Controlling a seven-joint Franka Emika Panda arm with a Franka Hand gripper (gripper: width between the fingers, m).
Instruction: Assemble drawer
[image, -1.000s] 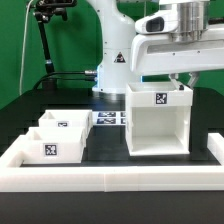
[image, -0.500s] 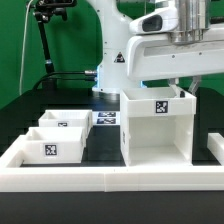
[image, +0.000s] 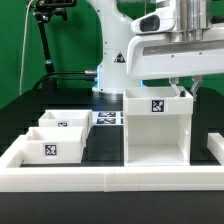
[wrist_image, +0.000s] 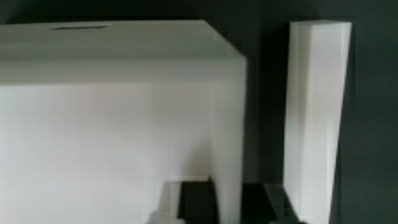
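While the exterior view runs, the drawer box (image: 156, 128) stands upright, open front facing the camera, ready for the two drawer trays (image: 55, 137) waiting toward that view's left. On the wrist view, my gripper (wrist_image: 226, 203) is clamped nearly shut on the box's side wall (wrist_image: 228, 120).

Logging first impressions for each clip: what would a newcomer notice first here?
The tall white drawer box stands out, upright near the front wall on the exterior view's right, with the gripper nearly shut at its top edge. Two small white drawers sit one behind the other on the exterior view's left.
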